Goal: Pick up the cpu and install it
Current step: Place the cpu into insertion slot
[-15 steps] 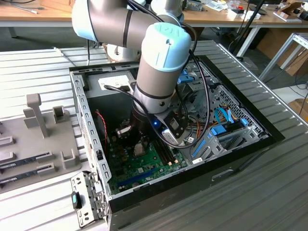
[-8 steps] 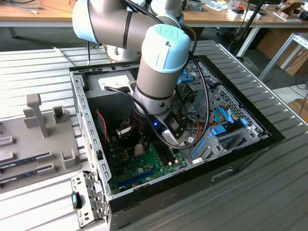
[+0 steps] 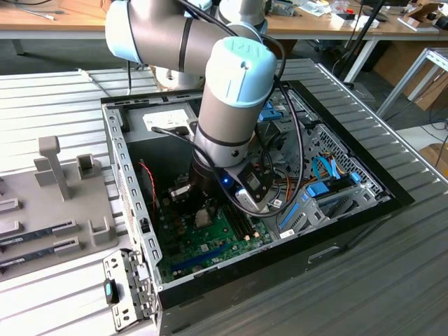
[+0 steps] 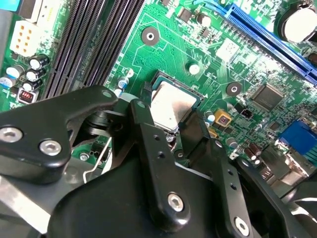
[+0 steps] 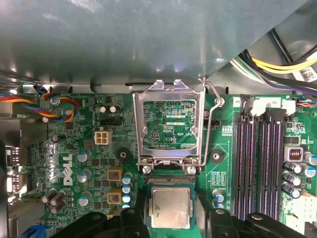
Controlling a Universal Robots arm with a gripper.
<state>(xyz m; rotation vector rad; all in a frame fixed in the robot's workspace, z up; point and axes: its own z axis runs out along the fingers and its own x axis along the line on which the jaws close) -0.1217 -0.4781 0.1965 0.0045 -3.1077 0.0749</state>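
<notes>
The cpu, a flat silver-grey square with a thin green rim, lies in its socket on the green motherboard; whether it is fully seated cannot be told. In both wrist views the gripper stands over it, one black finger at one edge of the chip and the other at the opposite edge, so the pincer straddles the chip; whether it grips or merely touches cannot be told. Beyond the chip in the first wrist view, the metal load plate is swung open and stands upright, with its wire lever raised beside it. Black memory slots run beside the socket. A blue expansion slot crosses the board in the second wrist view. In the exterior view, the arm reaches down into the open computer case, which lies on a ribbed table; a grey fixture sits toward the exterior view's left
</notes>
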